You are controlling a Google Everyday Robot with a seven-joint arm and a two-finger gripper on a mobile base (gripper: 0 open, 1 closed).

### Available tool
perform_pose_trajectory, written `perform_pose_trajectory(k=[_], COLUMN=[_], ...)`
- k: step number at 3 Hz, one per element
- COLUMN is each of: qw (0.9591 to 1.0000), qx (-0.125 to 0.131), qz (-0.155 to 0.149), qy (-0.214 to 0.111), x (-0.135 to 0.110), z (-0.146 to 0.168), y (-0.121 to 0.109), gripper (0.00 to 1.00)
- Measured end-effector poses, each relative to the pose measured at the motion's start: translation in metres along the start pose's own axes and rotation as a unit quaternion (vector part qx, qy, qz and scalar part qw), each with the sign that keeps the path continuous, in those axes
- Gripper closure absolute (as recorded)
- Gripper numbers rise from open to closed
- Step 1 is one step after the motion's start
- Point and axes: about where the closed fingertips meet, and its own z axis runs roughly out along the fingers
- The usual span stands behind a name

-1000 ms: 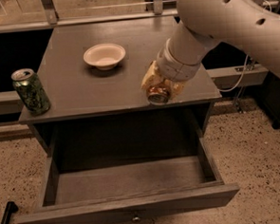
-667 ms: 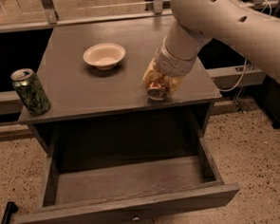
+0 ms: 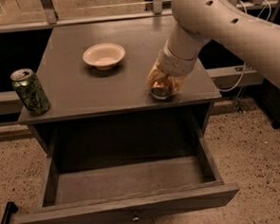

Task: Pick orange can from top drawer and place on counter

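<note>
At counter [image 3: 81, 91] edge — orange can [image 3: 160, 91] inside tool [image 3: 166, 83]

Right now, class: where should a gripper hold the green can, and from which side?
Its mid side wall, from the front: the green can stands upright at the counter's left front corner. The gripper is over by the orange can, near the right front edge.

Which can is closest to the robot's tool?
The orange can, between the tool's opening fingers at the right front of the counter. The green can stands alone at the left corner.
</note>
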Motion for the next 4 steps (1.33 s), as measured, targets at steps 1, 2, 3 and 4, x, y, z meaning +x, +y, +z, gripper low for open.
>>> perform_pose_trajectory(k=[1, 2, 3, 4], qw=[1.0, 1.0, 1.0, 0.9998], qx=[0.0, 0.0, 0.0, 0.016], qz=[0.0, 0.0, 0.0, 0.001], qy=[0.0, 0.0, 0.0, 0.014], x=[0.0, 0.0, 0.001, 0.003], z=[0.0, -0.003, -0.004, -0.037], y=[0.0, -0.001, -0.001, 0.006], gripper=[0.23, 0.0, 0.0, 0.0])
